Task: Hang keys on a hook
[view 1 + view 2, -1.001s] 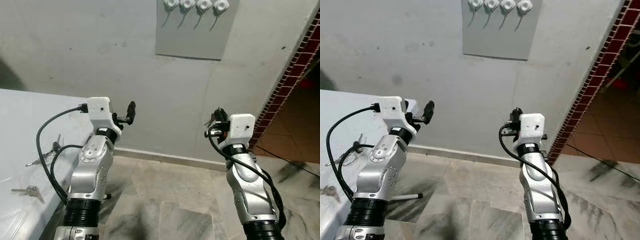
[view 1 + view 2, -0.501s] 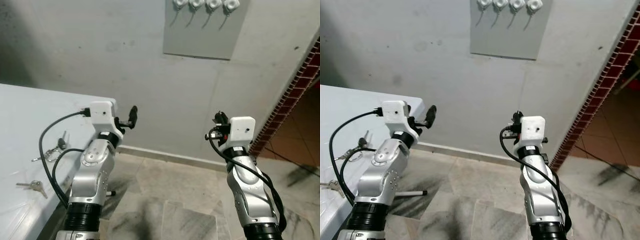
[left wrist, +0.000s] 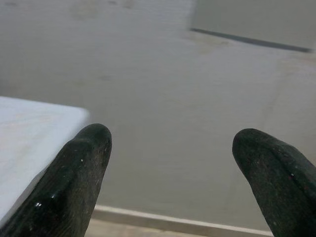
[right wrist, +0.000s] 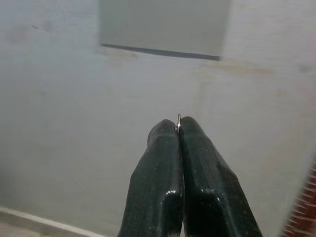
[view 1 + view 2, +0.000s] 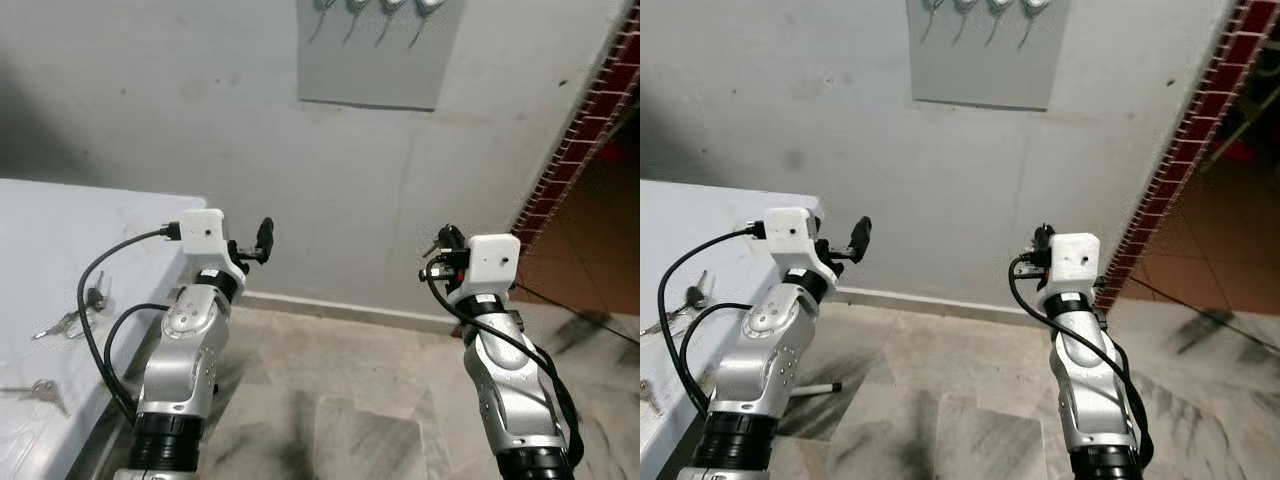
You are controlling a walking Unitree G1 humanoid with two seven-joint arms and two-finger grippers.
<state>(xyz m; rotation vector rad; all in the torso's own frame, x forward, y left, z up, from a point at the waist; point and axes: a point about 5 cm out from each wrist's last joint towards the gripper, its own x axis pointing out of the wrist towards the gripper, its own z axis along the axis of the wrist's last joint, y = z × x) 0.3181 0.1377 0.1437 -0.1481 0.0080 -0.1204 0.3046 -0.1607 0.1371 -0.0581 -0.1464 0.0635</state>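
A row of several white hooks (image 5: pixel 352 10) sits along the top of a grey panel (image 5: pixel 370 60) on the wall, high above both arms. My right gripper (image 5: pixel 440 252) is raised in front of the wall, well below the panel, shut on a bunch of keys (image 5: pixel 431 244). A sliver of the key ring (image 4: pixel 178 117) pokes out between its pressed fingertips. My left gripper (image 5: pixel 262 238) is held up near the table corner, open and empty, its two fingers (image 3: pixel 86 158) wide apart.
A white table (image 5: pixel 60 230) stands at the left with two more sets of keys (image 5: pixel 70 318) (image 5: pixel 35 392) lying on it. A dark red tiled wall edge (image 5: pixel 585 130) runs down the right. Marble floor (image 5: pixel 340 400) lies below the arms.
The camera has shifted, so the panel and hooks now sit at the top edge of the view. Both arms keep the same pose, the right still shut on the keys.
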